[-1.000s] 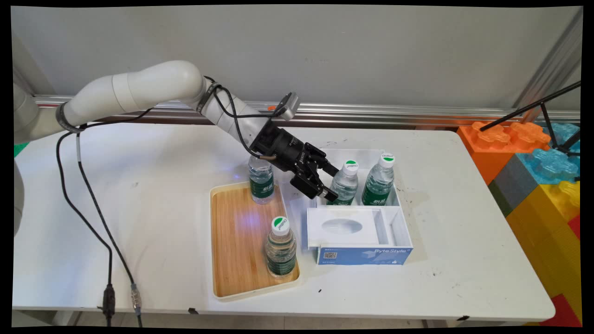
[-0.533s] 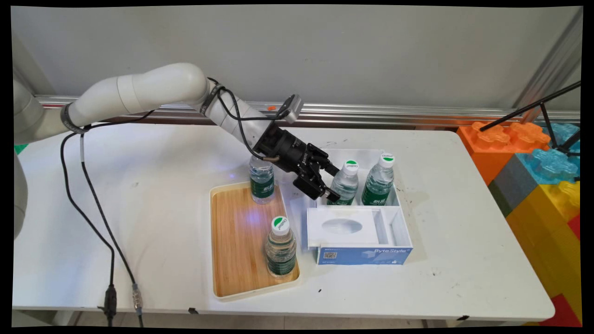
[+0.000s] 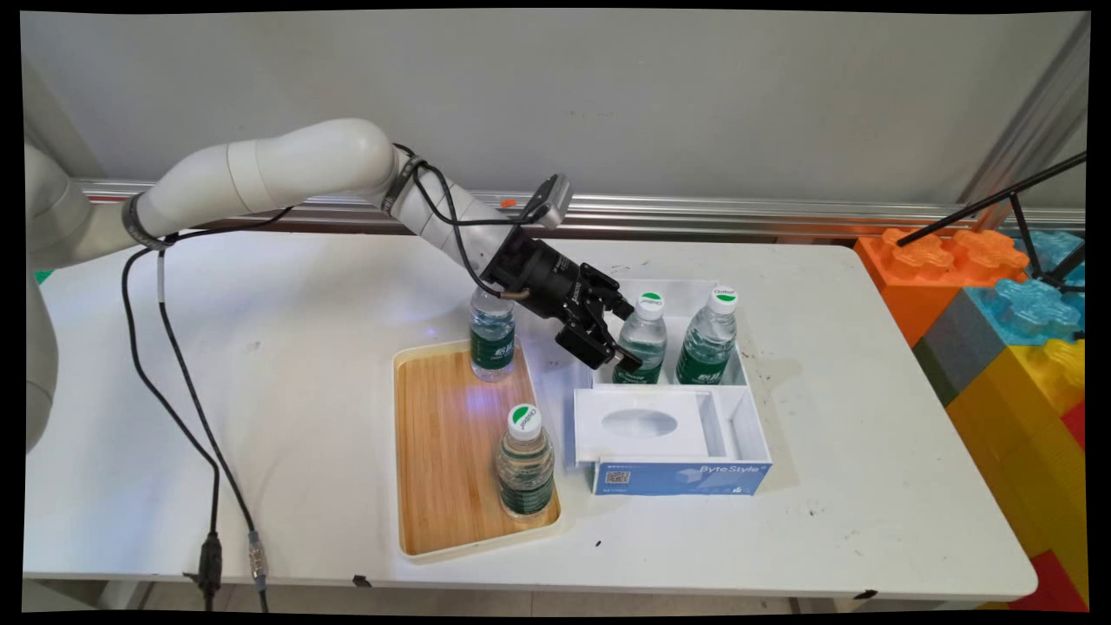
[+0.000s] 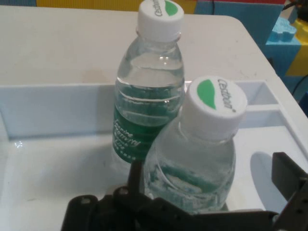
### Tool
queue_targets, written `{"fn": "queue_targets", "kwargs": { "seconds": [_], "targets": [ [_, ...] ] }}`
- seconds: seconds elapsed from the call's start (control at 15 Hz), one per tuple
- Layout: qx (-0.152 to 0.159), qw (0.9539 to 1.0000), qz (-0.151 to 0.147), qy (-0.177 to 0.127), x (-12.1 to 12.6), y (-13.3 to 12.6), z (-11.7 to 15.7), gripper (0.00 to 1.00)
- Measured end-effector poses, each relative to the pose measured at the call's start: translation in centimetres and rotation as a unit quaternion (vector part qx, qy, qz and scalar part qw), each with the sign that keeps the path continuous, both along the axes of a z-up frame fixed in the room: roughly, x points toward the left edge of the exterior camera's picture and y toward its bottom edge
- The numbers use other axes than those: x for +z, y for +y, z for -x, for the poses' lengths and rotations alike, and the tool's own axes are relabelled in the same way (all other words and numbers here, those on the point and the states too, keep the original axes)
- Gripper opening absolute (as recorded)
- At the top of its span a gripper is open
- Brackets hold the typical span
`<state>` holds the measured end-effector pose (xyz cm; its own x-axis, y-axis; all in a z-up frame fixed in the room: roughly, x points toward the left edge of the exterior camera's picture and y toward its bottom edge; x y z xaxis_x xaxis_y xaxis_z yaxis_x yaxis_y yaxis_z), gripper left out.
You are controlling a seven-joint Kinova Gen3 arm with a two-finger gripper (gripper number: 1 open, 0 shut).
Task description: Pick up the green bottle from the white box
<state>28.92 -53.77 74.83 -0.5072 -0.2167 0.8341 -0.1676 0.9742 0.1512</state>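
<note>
Straddling clear green-labelled water bottle [image 4: 195, 159] in white compartment box [image 3: 686, 291], black gripper [image 3: 627, 334] fingers [image 4: 288, 173] apart, unclamped; second bottle [image 3: 709, 338] just behind.

Inside the white box [image 3: 727, 286], the gripper [image 3: 627, 335] is blocked ahead by a water bottle [image 4: 197, 154] between its spread fingers; a second bottle [image 4: 149, 96] stands just behind. Open room remains in the box's left part.

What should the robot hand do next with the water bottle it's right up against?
Probably close on it. The gripper has a finger on each side of the nearer bottle in the white box, with gaps that suggest it isn't pinched yet. The second bottle stands close behind, so a gentle squeeze seems safer than pushing further in.
</note>
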Motion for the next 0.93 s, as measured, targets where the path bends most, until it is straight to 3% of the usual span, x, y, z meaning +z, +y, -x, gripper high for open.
{"fn": "queue_targets", "kwargs": {
  "seconds": [0.93],
  "targets": [
    [0.000, 0.9999, 0.013, 0.001, 0.18, -0.51, 0.56, 1.00]
  ]
}}
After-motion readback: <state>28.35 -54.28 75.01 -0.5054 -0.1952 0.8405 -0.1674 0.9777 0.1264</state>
